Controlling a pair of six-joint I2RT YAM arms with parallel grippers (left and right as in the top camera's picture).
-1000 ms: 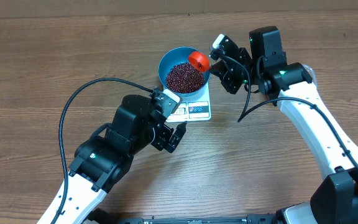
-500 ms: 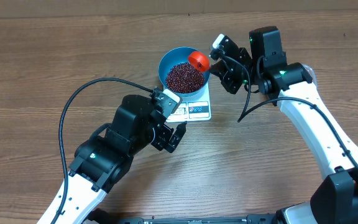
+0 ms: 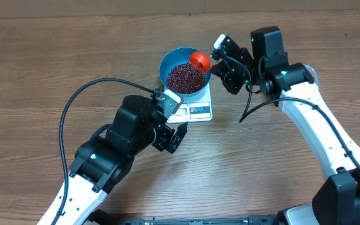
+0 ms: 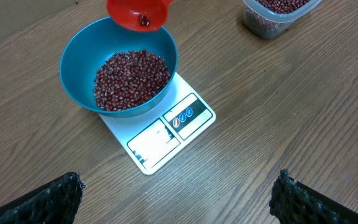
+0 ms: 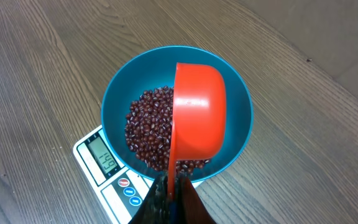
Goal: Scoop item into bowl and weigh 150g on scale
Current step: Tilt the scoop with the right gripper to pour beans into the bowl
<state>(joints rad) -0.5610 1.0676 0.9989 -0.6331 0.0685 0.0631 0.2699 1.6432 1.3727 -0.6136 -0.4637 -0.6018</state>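
Observation:
The blue bowl (image 3: 165, 67) stands on the white scale (image 3: 199, 111), holding a mound of dark red-brown beans (image 3: 186, 76). My right gripper (image 5: 173, 186) is shut on the handle of a red scoop (image 5: 197, 112). The scoop is tipped on its side above the bowl's right half, with a bean or two left in it (image 4: 143, 20). The scale's display (image 5: 101, 158) is lit with digits. My left gripper (image 4: 179, 180) stands open over bare table just in front of the scale (image 4: 166, 140), with nothing between its fingers.
A clear plastic tub (image 4: 278, 12) holding more beans shows at the top right of the left wrist view. It is hidden under the right arm in the overhead view. A black cable (image 3: 74, 106) loops over the table left of the left arm.

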